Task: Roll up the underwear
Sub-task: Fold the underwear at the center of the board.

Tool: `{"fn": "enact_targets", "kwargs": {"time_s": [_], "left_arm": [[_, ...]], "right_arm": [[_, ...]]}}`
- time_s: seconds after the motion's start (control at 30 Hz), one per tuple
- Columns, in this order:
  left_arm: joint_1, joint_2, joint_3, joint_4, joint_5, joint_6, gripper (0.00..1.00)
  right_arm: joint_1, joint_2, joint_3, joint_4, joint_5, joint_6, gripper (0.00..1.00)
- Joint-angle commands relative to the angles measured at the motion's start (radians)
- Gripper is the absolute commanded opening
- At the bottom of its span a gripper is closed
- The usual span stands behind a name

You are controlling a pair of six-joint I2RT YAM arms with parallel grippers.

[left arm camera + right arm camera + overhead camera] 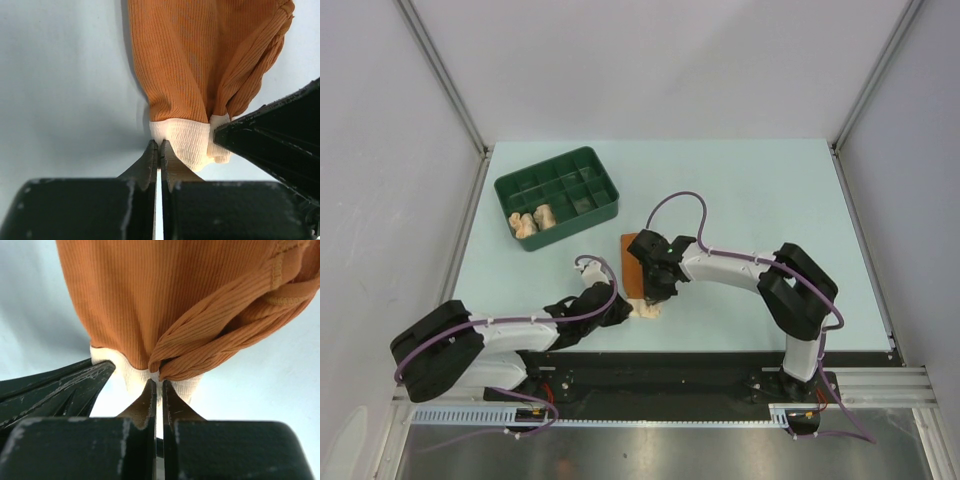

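Observation:
The rust-orange underwear (pixel 632 255) lies on the table in front of the arms, its cream edging (pixel 647 310) toward the near side. My left gripper (pixel 159 146) is shut, its tips pinching the left corner of the cream edging (pixel 182 140) below the ribbed orange cloth (pixel 190 60). Just to its right, my right gripper (pixel 156 382) is shut on the same hem, where a bunched orange fold (pixel 210 350) meets the cream band. In the top view the left gripper (pixel 620 305) and right gripper (pixel 658 290) stand side by side over this hem. Two pale rolled underwear (pixel 532 220) sit in the tray.
A dark green compartment tray (pixel 575 165) stands at the back left of the pale table. The right gripper's finger (pixel 280 135) shows in the left wrist view and the left gripper's fingers (pixel 55 390) in the right wrist view, so the two are close together.

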State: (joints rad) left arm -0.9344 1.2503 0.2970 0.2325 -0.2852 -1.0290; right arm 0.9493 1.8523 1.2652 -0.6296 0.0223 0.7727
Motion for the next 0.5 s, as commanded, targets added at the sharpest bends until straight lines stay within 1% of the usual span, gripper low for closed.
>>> {"fn": "enact_targets", "kwargs": {"time_s": [0.0,0.47], "left_arm": [[0.002,0.014,0.021,-0.125,-0.02,0.033,0.0],[0.0,-0.011,0.036,-0.206,-0.023,0.033,0.0]], "right_arm": [[0.017,-0.057,0.019,0.015,0.027,0.019,0.0],[0.068,0.002,0.155,-0.012,0.033,-0.003,0.0]]}}
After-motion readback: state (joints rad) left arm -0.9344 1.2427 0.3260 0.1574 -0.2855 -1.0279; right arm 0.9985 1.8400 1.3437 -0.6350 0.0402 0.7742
